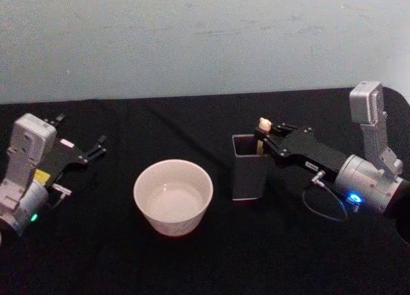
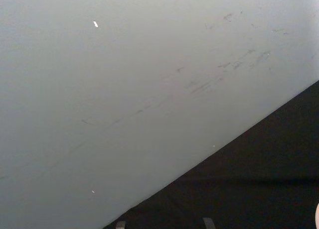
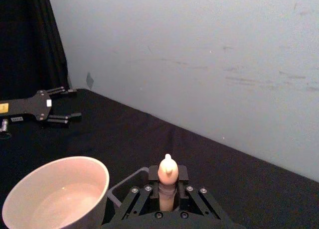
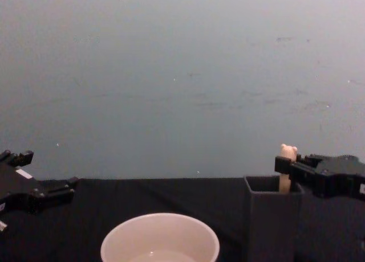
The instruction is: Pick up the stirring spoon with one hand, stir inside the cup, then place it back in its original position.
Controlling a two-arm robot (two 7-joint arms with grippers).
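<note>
The stirring spoon (image 1: pixel 263 125) stands upright in the dark grey square holder (image 1: pixel 248 173), its bear-head top poking above the rim. My right gripper (image 1: pixel 261 143) reaches in from the right and is shut on the beige handle just below the bear head (image 3: pixel 168 171); the chest view shows the same grip (image 4: pixel 283 168). The spoon's bowl is hidden inside the holder (image 3: pixel 119 189). The cream-white cup (image 1: pixel 173 195) sits to the holder's left, a small gap apart. My left gripper (image 1: pixel 96 147) rests open at the far left, well away from the cup.
A black cloth covers the table (image 1: pixel 205 263), and a pale wall (image 1: pixel 205 38) rises behind it. A thin cable (image 1: pixel 320 211) loops beneath the right wrist. Bare cloth lies in front of the cup and holder.
</note>
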